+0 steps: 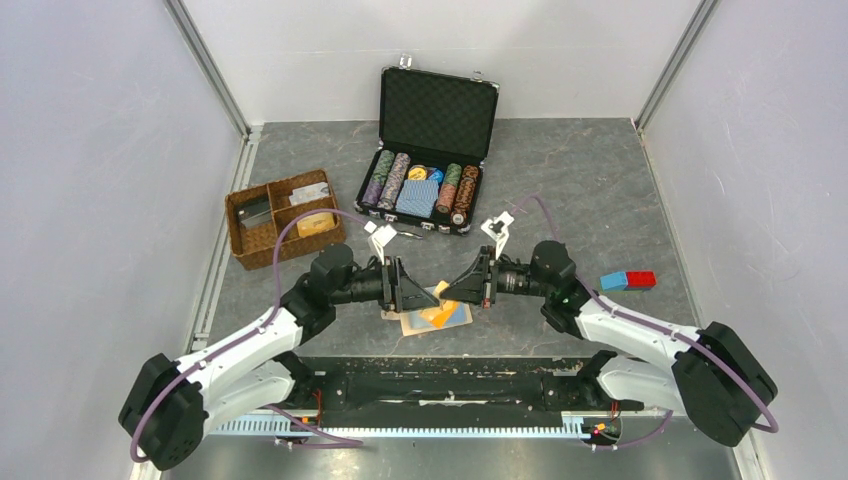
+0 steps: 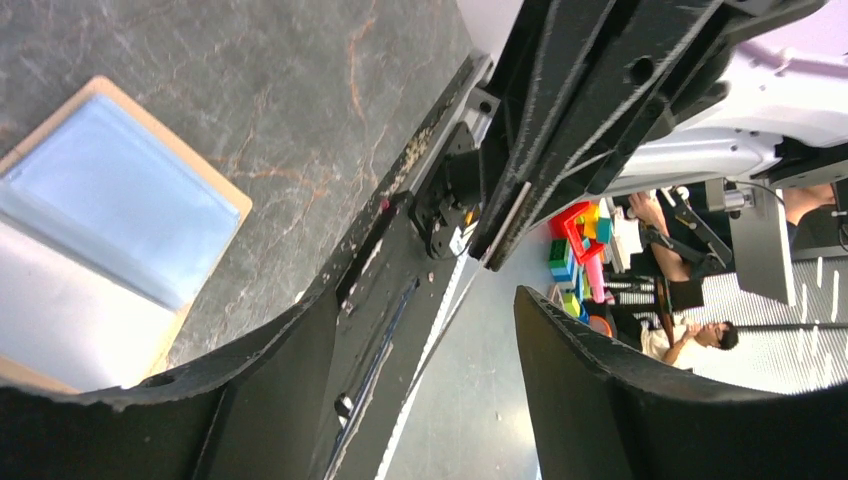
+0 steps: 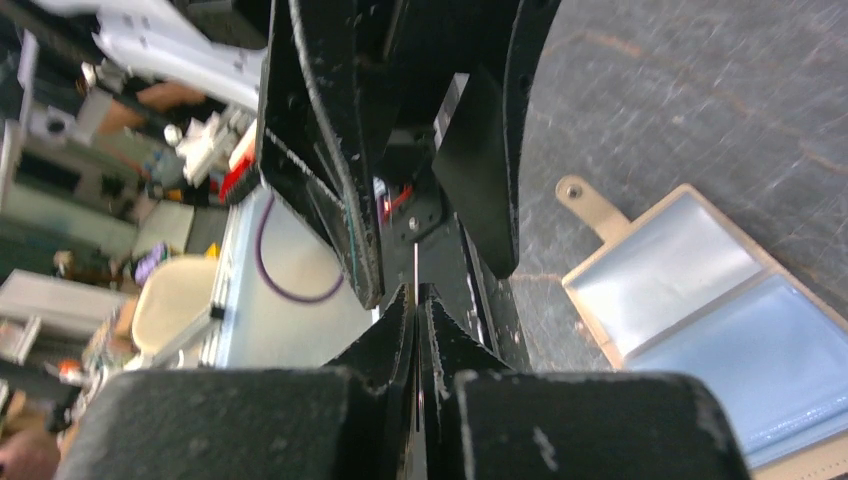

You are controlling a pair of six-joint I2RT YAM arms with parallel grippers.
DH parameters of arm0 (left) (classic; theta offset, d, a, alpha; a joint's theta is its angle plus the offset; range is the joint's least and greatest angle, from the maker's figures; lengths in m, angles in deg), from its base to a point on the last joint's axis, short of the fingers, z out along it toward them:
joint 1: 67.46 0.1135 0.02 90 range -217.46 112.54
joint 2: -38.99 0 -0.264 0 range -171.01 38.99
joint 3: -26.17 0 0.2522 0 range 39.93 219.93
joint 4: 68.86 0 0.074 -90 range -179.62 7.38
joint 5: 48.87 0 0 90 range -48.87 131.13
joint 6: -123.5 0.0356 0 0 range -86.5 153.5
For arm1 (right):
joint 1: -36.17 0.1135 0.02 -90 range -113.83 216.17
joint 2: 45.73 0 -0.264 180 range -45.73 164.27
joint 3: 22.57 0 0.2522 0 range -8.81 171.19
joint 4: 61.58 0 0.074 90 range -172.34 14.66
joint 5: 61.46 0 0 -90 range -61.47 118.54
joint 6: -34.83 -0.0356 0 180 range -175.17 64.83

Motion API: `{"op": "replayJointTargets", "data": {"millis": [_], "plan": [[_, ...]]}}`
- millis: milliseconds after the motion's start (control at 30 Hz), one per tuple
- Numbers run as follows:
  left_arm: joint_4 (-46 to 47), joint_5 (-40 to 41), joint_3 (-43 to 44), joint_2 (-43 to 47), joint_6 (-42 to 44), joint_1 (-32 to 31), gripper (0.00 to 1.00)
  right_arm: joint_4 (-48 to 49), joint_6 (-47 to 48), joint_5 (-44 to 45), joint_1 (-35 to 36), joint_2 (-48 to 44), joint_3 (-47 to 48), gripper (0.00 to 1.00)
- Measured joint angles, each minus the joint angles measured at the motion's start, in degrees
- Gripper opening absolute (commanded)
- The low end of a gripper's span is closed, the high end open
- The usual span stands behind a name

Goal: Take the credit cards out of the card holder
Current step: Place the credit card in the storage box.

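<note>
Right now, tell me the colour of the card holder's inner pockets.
The card holder's pockets are pale blue-grey; the right wrist view shows them best.

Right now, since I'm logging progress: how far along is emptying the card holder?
Done: the flat tan card holder lies open, its pale blue pockets looking empty from both wrist views. In hand: the right gripper is shut on a thin orange card above it; the left gripper is open. Left: putting that card down.

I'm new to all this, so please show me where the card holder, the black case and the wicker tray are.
card holder (image 3: pixel 720 330): right wrist view, blue-grey inner pocket.
black case (image 1: pixel 438 110): top external view, open lid's lining.
wicker tray (image 1: pixel 295 252): top external view, near wall.
</note>
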Motion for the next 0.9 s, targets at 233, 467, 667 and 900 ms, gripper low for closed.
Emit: {"op": "replayJointTargets", "data": {"millis": [233, 467, 667, 900], "plan": [[10.9, 3.0, -2.3, 0.5, -4.9, 0.0, 0.76, 15.6, -15.5, 11.7, -0.1, -0.4, -7.0, 0.0], [23.4, 6.2, -6.9, -0.8, -11.3, 0.0, 0.72, 23.6, -24.3, 26.1, -0.1, -2.7, -13.2, 0.0], [31.3, 8.2, -7.2, -5.6, -15.1, -0.5, 0.61, 26.1, -28.9, 35.4, -0.1, -3.7, -16.6, 0.0], [37.3, 10.1, -7.2, -10.1, -17.1, -1.5, 0.58, 28.3, -32.3, 39.8, 0.3, -2.6, -17.7, 0.0]]}}
